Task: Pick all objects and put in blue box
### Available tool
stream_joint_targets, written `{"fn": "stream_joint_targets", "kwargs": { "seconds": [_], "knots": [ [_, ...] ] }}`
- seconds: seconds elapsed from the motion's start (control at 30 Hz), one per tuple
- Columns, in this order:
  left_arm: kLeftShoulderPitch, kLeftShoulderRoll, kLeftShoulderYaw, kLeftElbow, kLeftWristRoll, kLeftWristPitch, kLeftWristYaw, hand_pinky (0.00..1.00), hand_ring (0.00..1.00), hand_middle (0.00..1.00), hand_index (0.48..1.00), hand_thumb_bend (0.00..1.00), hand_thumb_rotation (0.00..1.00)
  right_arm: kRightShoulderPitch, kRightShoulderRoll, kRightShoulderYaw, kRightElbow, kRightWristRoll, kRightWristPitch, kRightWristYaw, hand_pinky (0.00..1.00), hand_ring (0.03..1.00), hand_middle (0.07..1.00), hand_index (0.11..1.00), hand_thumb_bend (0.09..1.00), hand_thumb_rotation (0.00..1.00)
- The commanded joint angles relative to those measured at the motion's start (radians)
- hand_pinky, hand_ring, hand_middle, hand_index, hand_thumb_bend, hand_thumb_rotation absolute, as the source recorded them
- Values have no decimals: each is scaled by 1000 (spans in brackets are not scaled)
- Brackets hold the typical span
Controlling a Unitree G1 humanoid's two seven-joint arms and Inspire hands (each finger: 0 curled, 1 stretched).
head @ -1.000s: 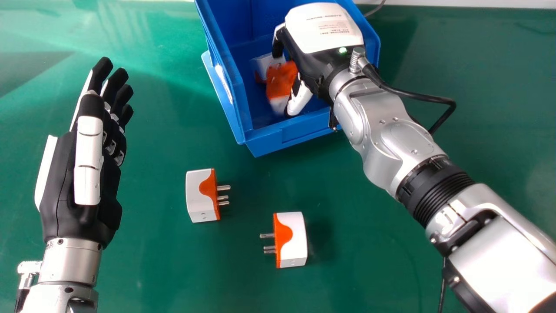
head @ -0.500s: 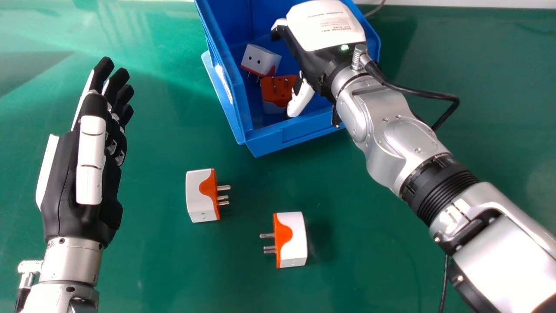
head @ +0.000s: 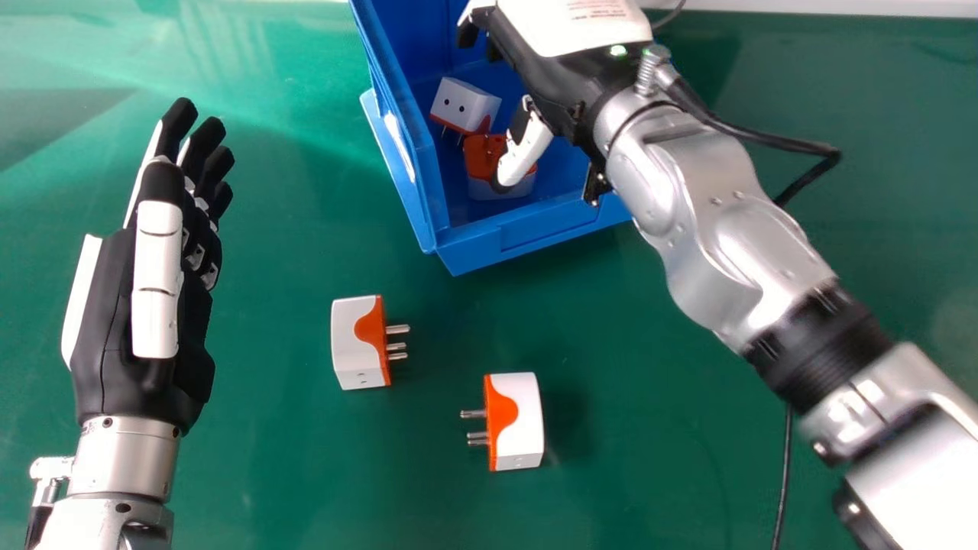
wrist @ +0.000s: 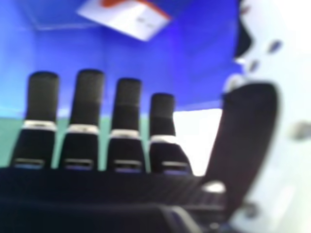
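White and orange are the colours of four plug adapters. The left adapter [head: 355, 344] lies on the tabletop [head: 306, 473], just below the centre of the frame and to the left, and its metal pins point to the right. The right adapter [head: 521, 420] lies lower, near the bottom centre, with its pins pointing to the left; the two are apart from each other. Two more are already inside the blue box [head: 542, 228], at the upper centre. The far adapter [head: 461, 101] shows two dark holes, and the near adapter [head: 481, 153] has its orange face upward and is partly hidden by the thumb.

Over the box is the right hand [head: 558, 84], and its arm comes in from the lower right corner. The fingers of it are open and rather straight, and they are gripping nothing. In the right hand view one can see a gap between them and an adapter farther off. At the left side of the frame is the left hand [head: 107, 328], above the tabletop, with fingers extended. A black cable [head: 752, 136] bends beside the right arm.
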Motion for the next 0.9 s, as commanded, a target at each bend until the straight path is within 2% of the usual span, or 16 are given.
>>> {"fn": "stream_joint_targets", "kwargs": {
  "seconds": [0.0, 0.1, 0.2, 0.27, 0.43, 0.53, 0.7, 0.87],
  "knots": [
    [-2, 4, -1, -18, -2, -8, -3, 994, 961, 954, 951, 693, 902, 26, -39, -40, -136, 2, 9, 30, 493, 610, 684, 705, 873, 41],
    [-10, -5, 2, -4, -19, -8, -5, 992, 959, 951, 948, 694, 893, 84, -77, -67, -286, -7, 34, 97, 475, 599, 671, 696, 871, 31],
    [-15, -8, 5, 16, -23, -20, -11, 985, 956, 944, 942, 694, 872, 143, -110, -82, -415, -30, 55, 151, 426, 550, 631, 688, 872, 42],
    [-16, -8, 6, 17, -27, -17, -13, 986, 955, 943, 940, 695, 865, 190, -128, -90, -501, -44, 70, 183, 420, 545, 626, 694, 864, 53],
    [-14, -8, 4, 10, -17, -11, 0, 976, 949, 936, 933, 696, 859, 339, -143, -118, -672, -55, 63, 201, 457, 581, 657, 706, 848, 68],
    [-12, -7, 5, 9, -28, -12, -8, 969, 945, 931, 926, 702, 855, 438, -147, -133, -751, -58, 35, 171, 498, 618, 681, 707, 855, 74],
    [-5, -9, 2, -5, -24, -5, -1, 977, 947, 932, 927, 701, 851, 578, -151, -155, -869, -72, 2, 163, 529, 654, 701, 705, 853, 102],
    [-8, -12, 2, 4, -24, -10, 0, 977, 948, 932, 928, 704, 849, 701, -151, -177, -954, -75, -40, 140, 543, 668, 710, 709, 826, 129]
  ]
}}
